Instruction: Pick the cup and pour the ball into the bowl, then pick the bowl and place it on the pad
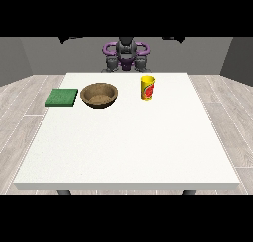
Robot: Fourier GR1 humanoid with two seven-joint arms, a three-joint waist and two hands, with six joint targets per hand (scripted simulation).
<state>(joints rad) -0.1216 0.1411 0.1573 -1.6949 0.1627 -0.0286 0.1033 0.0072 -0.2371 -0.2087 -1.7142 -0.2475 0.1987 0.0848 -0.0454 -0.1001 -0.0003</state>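
A yellow cup with a red mark stands upright on the white table, right of centre at the far side. No ball shows from here; the cup's inside is hidden. A brown bowl sits to the cup's left, and nothing shows inside it. A flat green pad lies left of the bowl, near the table's left edge. Both arms are raised high and spread apart, mostly out of view at the top. The hand at the view's left and the hand at the view's right are well back from every object.
The table's near half holds no objects. Wooden floor surrounds the table, with grey walls behind the robot.
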